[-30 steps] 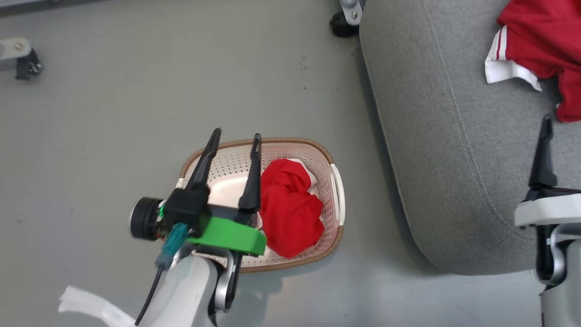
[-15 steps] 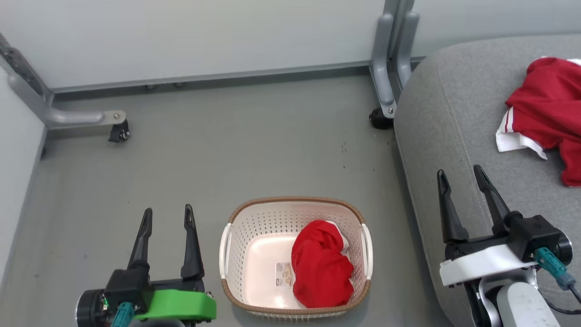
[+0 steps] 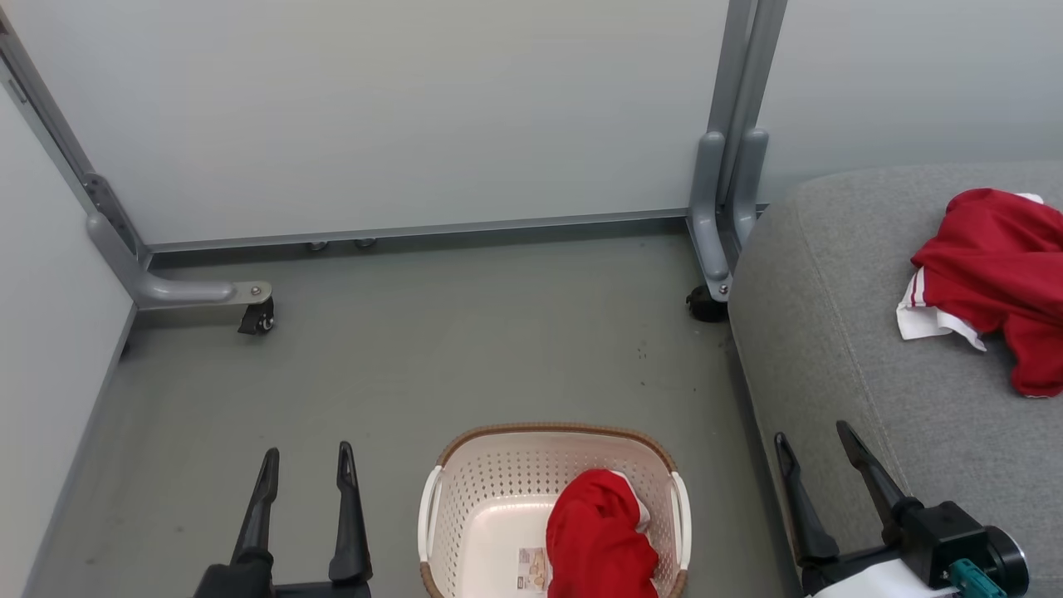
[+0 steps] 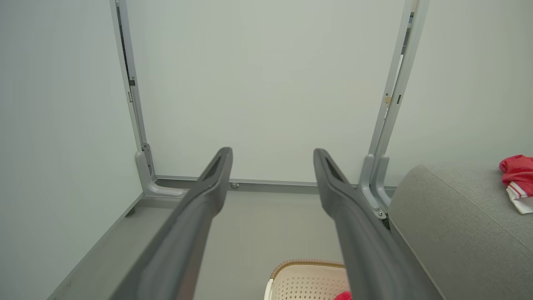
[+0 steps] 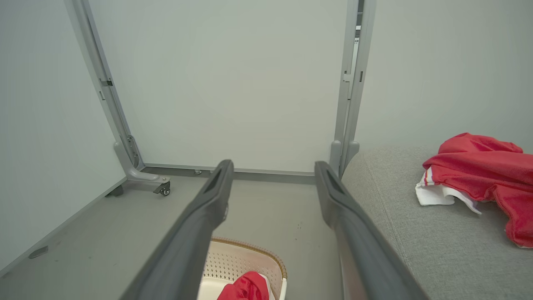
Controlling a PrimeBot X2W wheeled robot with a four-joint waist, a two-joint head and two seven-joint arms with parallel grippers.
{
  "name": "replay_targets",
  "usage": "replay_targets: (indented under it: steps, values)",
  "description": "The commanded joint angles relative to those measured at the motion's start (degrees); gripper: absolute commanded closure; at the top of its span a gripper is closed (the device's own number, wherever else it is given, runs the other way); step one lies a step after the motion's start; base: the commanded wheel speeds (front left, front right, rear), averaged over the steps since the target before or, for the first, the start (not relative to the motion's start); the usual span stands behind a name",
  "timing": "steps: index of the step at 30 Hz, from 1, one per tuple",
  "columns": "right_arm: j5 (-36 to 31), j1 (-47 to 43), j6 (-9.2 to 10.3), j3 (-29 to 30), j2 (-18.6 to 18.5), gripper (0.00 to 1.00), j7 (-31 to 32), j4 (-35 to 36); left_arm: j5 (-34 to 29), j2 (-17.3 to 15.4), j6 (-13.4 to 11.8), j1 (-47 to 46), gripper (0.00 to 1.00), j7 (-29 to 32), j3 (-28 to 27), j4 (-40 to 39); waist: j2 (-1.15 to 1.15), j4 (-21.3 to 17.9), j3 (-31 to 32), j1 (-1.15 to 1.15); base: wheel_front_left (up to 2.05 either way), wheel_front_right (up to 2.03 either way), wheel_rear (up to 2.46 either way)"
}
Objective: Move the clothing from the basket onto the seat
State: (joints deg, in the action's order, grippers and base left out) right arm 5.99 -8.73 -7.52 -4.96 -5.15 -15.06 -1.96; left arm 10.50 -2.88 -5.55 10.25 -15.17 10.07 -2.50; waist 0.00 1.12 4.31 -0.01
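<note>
- Grey floor (image 3: 498,349) boxed in by pale partition panels (image 3: 415,116) on castored metal legs
- Cream-white perforated plastic basket with a brown woven-look rim (image 3: 465,498) standing on that floor, low in the head view, near the front edge of the large grey woven-fabric sofa seat (image 3: 830,332)
- One bright red soft fabric garment with white trim (image 3: 598,540) bunched against the basket's right wall, paper label (image 3: 536,569) just beside it
- Second red garment with striped white edging (image 3: 996,257) already lying on the seat, well apart from the basket
- Left gripper (image 3: 307,450) left of the basket, long dark fingers spread wide, nothing between them; right gripper (image 3: 811,432) at the seat's front edge, likewise spread and empty
- Task about half done by the look of it, with the basket garment left to fetch
- Best approach, as judged: straight down over the crown of the red heap, clear of the handle and perforated wall; a deep pinch on a thick fold rather than the trim; a lift well above the rim before swinging across to bare cushion
</note>
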Motion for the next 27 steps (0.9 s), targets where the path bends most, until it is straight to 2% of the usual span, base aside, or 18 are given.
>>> replay_targets:
  steps: [1,27]
  values:
    - [-0.07,-0.86,0.07,0.12,0.12,0.0,-0.16,-0.15,-0.53,-0.03,0.09,1.15,0.0,0.04,-0.12,0.01,0.0,-0.47,0.8,0.01,0.0,0.0,0.0]
    - [-0.43,-0.44,0.06,-1.03,0.67,0.0,-0.16,-1.56,-1.85,-0.03,-0.79,1.46,0.0,0.04,0.24,1.24,0.0,-2.41,2.05,0.01,0.0,0.0,0.0]
